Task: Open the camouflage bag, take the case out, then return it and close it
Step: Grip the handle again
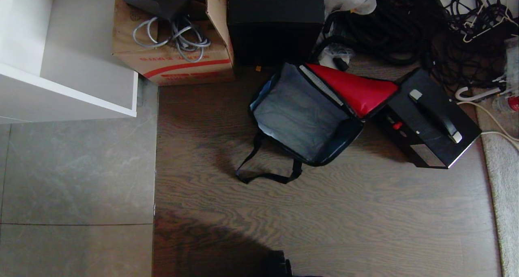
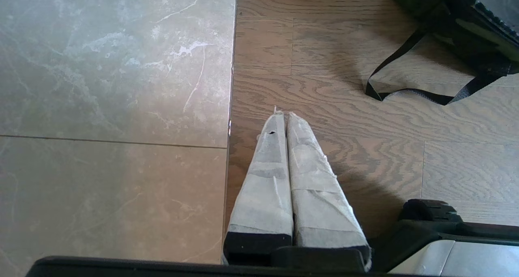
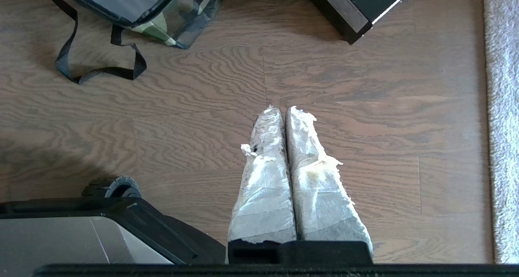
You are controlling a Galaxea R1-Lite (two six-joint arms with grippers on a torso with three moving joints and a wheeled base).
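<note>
Camouflage bag (image 1: 302, 114) lies open, case (image 1: 425, 119) touching beside it on floor (image 1: 324, 212)

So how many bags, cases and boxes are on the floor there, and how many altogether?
Bags: 1, the camouflage bag, lying open.
Cases: 1, the case, on the floor beside the bag.
Boxes: 2, the brown cardboard box and the tall black box.
Total: 4
</note>
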